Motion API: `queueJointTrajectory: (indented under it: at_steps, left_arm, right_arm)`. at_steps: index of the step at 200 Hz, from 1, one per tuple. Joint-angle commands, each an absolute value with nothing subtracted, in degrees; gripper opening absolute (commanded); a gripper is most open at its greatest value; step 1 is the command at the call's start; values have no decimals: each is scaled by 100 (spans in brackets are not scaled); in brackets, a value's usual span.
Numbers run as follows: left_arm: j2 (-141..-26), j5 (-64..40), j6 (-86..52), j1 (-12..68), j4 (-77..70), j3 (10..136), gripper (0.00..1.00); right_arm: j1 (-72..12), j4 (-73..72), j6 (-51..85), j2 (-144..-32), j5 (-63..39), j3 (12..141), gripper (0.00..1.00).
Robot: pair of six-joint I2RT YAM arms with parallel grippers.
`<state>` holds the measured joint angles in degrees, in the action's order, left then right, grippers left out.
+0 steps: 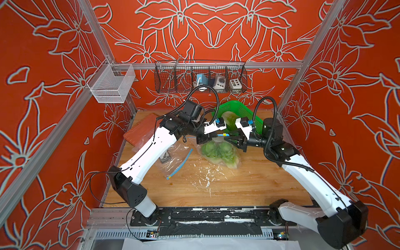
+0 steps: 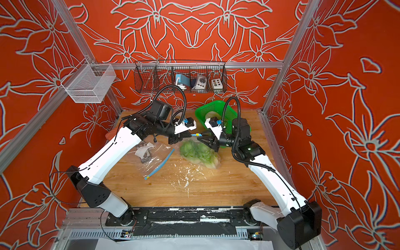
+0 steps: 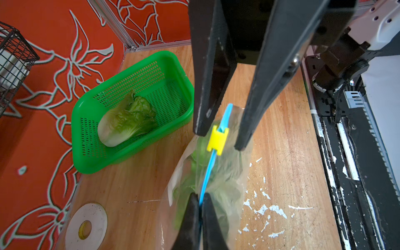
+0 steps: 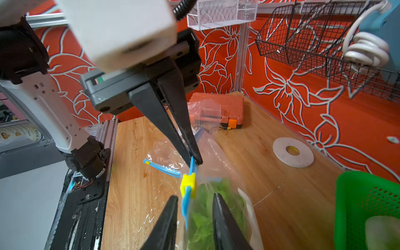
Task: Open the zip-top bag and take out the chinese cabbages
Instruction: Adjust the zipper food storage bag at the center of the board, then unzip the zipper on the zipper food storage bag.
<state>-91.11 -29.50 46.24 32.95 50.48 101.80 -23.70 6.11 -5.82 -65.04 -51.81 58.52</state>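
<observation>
The clear zip-top bag [image 1: 218,151] [image 2: 199,153] hangs over the middle of the wooden table, with green chinese cabbages [image 1: 216,150] [image 4: 205,216] showing through it. Its blue zip strip [image 3: 207,173] is raised. My left gripper [image 3: 200,198] [image 1: 218,134] is shut on that strip. The yellow slider [image 3: 217,138] [image 4: 188,184] sits on the strip a short way along. My right gripper [image 4: 194,195] [image 3: 219,140] is open, one finger on each side of the strip at the slider, not pressing it. Another cabbage [image 3: 125,121] lies in the green basket [image 3: 138,60].
A second clear zip bag [image 1: 173,158] lies flat near the left arm, and an orange case [image 4: 216,108] sits in the back left corner. A white tape roll [image 4: 292,152] lies near the back wall. Wire baskets [image 1: 200,78] [image 1: 110,83] hang above.
</observation>
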Motion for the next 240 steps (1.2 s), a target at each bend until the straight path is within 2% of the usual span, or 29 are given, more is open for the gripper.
queueJointTrajectory:
  at_steps: [1,15,43,69,77,86,127,173,240]
  left_arm:
    - [-9065,-3180,4551,3280,4983,10217,0]
    - [-9130,-3245,4542,3278,4932,10204,0]
    - [-9143,-3472,4571,3278,4786,10105,1]
    - [-8892,-4085,4417,3252,3986,9585,48]
    - [-8840,-4374,4345,3252,3749,9469,59]
    - [-8807,-4698,4247,3252,3499,9367,63]
    - [-8915,-5241,4022,3246,3107,9306,52]
    - [-8965,-5369,3981,3243,3077,9320,30]
    - [-9075,-5301,3871,3248,2954,9328,30]
  right_arm:
    - [-2399,826,-871,-6396,-5032,5893,15]
    - [-2402,837,-885,-6414,-5093,5880,0]
    - [-2399,826,-880,-6387,-4931,5872,0]
    - [-2369,789,-903,-6236,-4814,5718,0]
    - [-2351,895,-936,-6240,-4900,5736,0]
    - [-2342,1000,-944,-6258,-4962,5769,0]
    - [-2294,1117,-1005,-6223,-5149,5757,0]
    - [-2250,1208,-1059,-6207,-5124,5756,0]
    - [-2250,1260,-1082,-6188,-5230,5783,0]
